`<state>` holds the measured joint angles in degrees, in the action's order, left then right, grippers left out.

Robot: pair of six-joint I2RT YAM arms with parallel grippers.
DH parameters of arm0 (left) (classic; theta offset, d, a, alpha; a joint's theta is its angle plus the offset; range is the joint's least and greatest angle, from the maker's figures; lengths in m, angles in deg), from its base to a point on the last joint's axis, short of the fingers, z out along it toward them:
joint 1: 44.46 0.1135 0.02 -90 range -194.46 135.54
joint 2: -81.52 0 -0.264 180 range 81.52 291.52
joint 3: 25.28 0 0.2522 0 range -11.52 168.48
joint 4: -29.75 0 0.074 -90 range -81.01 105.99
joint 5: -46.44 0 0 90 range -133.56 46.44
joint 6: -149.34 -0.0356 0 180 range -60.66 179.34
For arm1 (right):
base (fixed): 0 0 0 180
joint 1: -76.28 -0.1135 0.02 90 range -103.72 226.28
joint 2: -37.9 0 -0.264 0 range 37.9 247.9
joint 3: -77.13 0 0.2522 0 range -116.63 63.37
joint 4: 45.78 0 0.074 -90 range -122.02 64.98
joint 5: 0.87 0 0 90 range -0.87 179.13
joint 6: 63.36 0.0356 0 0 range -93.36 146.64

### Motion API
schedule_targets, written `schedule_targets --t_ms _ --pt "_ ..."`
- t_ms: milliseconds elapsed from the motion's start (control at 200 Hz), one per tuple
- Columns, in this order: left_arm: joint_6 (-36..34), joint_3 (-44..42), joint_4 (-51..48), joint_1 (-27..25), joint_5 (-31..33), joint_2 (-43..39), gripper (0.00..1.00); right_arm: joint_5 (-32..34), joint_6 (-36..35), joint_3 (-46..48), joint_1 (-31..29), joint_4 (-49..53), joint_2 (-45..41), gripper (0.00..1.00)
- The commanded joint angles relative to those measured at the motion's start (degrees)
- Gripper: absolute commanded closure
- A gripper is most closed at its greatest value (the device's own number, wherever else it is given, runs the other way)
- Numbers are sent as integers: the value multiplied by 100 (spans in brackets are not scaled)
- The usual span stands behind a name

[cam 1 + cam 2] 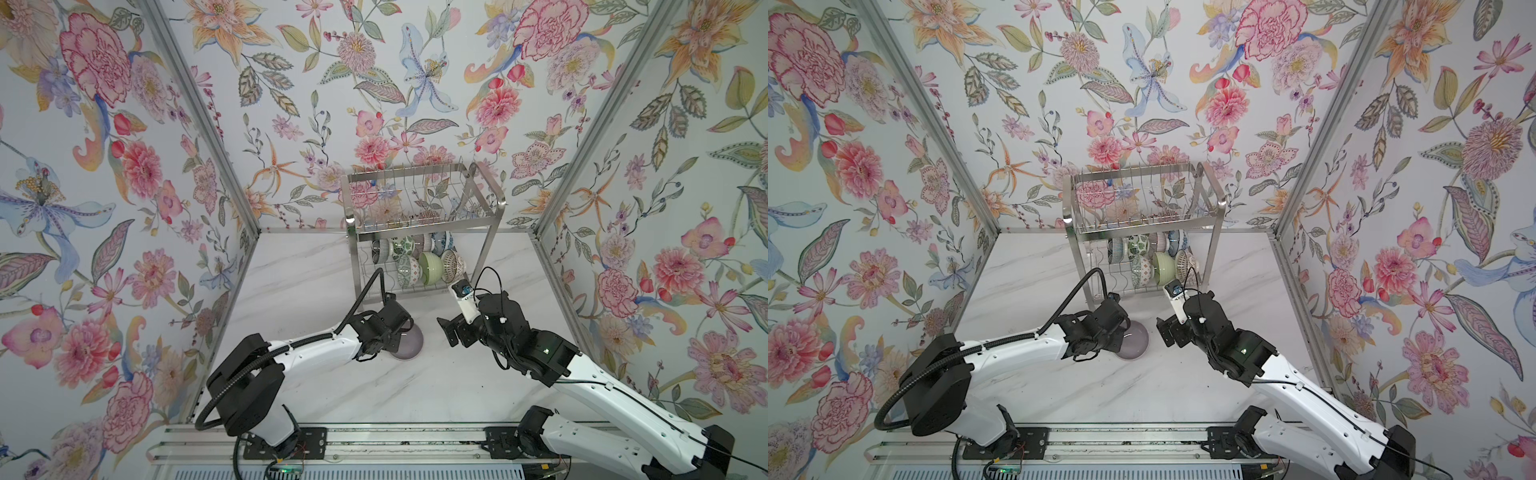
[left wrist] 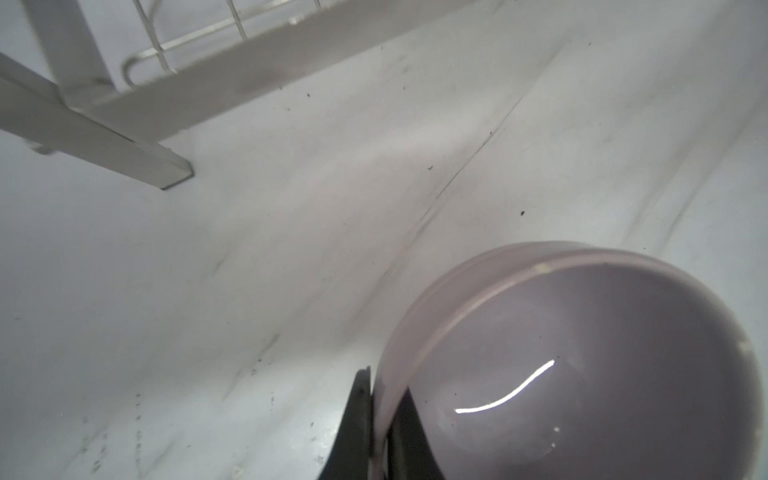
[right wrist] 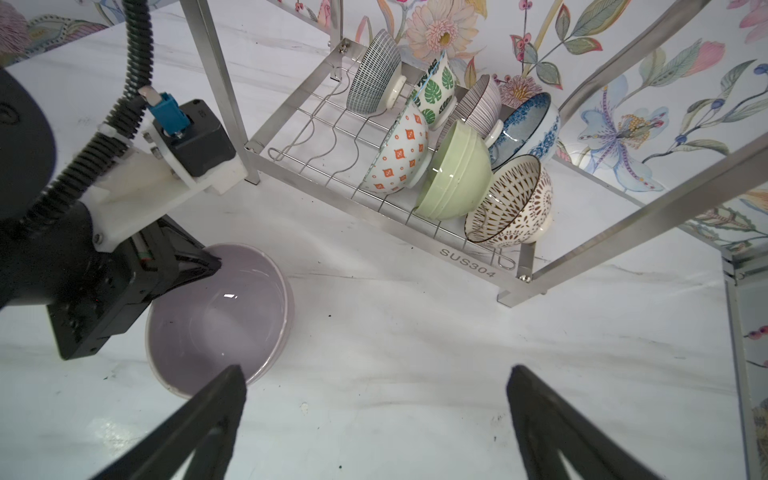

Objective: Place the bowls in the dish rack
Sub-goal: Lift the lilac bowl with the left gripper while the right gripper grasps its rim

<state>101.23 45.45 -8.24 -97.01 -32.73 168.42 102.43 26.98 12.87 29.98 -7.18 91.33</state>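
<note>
The lilac bowl [image 3: 216, 316] at the black left claw [image 2: 384, 419] is plain and glossy, on a white marble-look worktop [image 3: 415, 353] with faint grey veins. Beyond the black right claw [image 3: 374, 370], the silver dish rack [image 3: 465, 262] carries a plain pale green bowl [image 3: 455, 170], an orange-diamond bowl [image 3: 399, 153] on white, a brown lattice bowl [image 3: 513, 199], a blue floral bowl [image 3: 530, 124], a green leaf-print bowl [image 3: 438, 89], a grey-checked bowl [image 3: 372, 75] and a dark-striped bowl [image 3: 478, 102]. The wallpaper [image 1: 415, 75] behind shows pink, orange and blue flowers on pale ground.

"SUS304" stamped on front flat bar of the dish rack [image 3: 453, 245] lower shelf, right wrist view; no other readable text
</note>
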Motion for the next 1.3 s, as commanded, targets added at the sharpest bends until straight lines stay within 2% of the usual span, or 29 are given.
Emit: schedule_targets --t_ms 0,155,285,390,525,595,891,1016,1171,1296 --pt "-331 593 48 -194 915 -590 100 -492 335 -410 29 96 -142 1" --pt "-409 675 320 -264 1506 -902 100 -1113 809 -718 23 -197 14 1" --pt "-406 559 747 -308 1871 -1157 100 -1143 1233 -833 -5 -381 319 2" --pt "-469 509 1064 -334 2044 -1308 100 -987 1507 -1014 -6 -371 682 14" --pt "-601 460 1226 -367 2198 -1409 100 -847 1774 -1321 -31 -375 1144 38" --pt "-646 413 1285 -375 2239 -1475 100 -764 1867 -1481 -53 -368 1348 45" --pt "-750 235 1516 -396 2259 -1728 100 -604 2245 -1785 -143 -394 1998 65" --pt "-809 257 1589 -404 2187 -1710 100 -555 2344 -1813 -209 -453 2134 77" --pt "-863 229 1680 -404 2125 -1750 100 -370 2352 -1862 -290 -449 2142 100" --pt "-916 134 1729 -403 2041 -1794 100 -298 2224 -1915 -291 -422 2080 100"
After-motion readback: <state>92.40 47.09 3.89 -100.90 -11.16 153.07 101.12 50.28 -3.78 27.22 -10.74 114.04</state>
